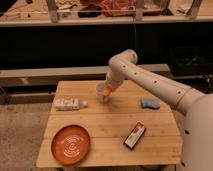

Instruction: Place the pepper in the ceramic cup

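The white ceramic cup stands on the wooden table toward the back, left of centre. My gripper hangs right at the cup's rim on its right side, at the end of the white arm coming from the right. A bit of orange, the pepper, shows at the gripper, at the cup's mouth. The gripper hides part of the cup, and I cannot tell whether the pepper is inside it or just above it.
A round orange plate lies at the front left. A white bottle lies left of the cup. A blue object sits at the right, and a dark packet with red lies toward the front right.
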